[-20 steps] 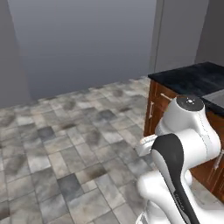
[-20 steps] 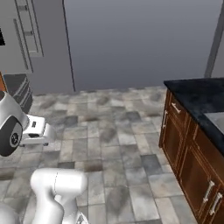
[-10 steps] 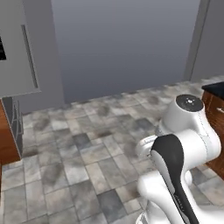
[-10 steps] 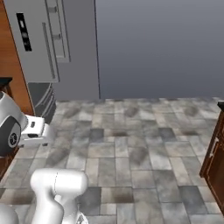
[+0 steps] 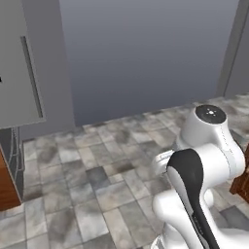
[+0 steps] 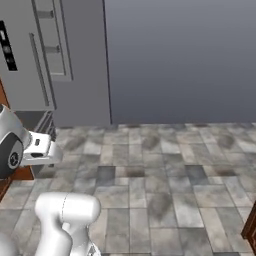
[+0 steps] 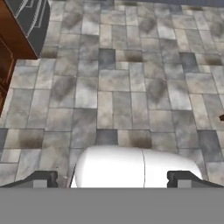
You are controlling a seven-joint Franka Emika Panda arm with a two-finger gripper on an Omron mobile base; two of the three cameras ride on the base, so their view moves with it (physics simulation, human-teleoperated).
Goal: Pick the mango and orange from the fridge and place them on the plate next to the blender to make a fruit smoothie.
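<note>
Pointing down at the tiled floor (image 7: 113, 87), the gripper (image 7: 113, 178) is seen in the hand view with its two dark fingertips (image 7: 41, 178) set wide apart and nothing held between them. Below and ahead of the gripper only grey stone tiles are spread out; off to its upper left in that view a brown wooden cabinet (image 7: 11, 39) and the dark grille at the foot of an appliance are caught at the edge.

Farther out, the fridge (image 6: 55, 55) is found to the left of the arm (image 5: 204, 160) — a tall plain grey front with long bar handles (image 6: 37, 62), its doors standing open. A broad grey wall (image 5: 146, 53) is faced straight ahead. The mango, the orange, the plate and the blender are nowhere to be made out; the fruit is presumably inside the fridge, though that cannot be confirmed.

The step in hand is judged to be the approach to the fridge — nothing has yet been picked. What is called for next is that the base be brought square to the fridge and near enough for the arm, after which either fruit can be reached for through the open doors.
</note>
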